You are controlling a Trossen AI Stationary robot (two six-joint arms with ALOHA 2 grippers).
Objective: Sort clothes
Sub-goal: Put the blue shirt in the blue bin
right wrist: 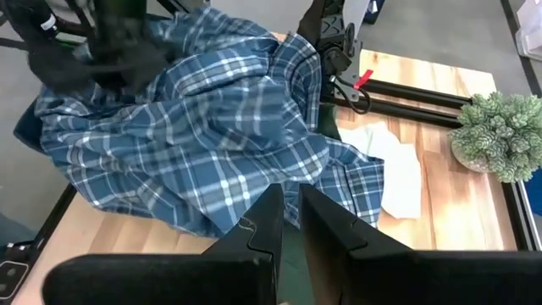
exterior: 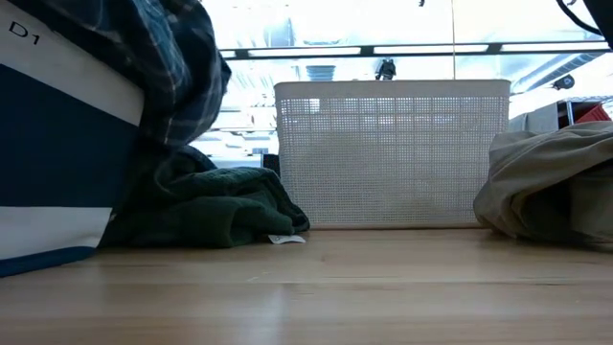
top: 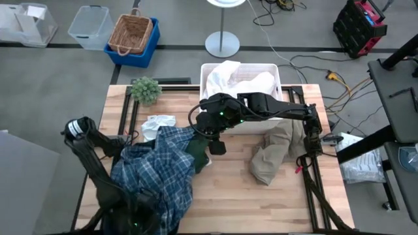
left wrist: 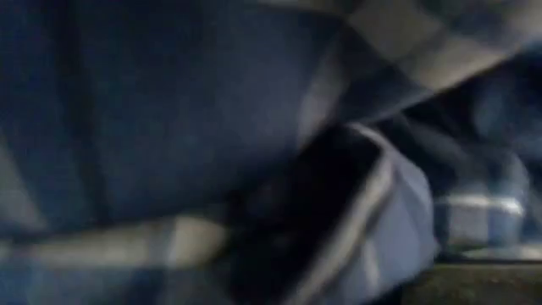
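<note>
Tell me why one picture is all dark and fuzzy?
In the left wrist view the plaid shirt lies right against the camera, blocking light and blurring it. The low view has bright glare behind the white bin. The high view and right wrist view look sharp and evenly lit.
</note>
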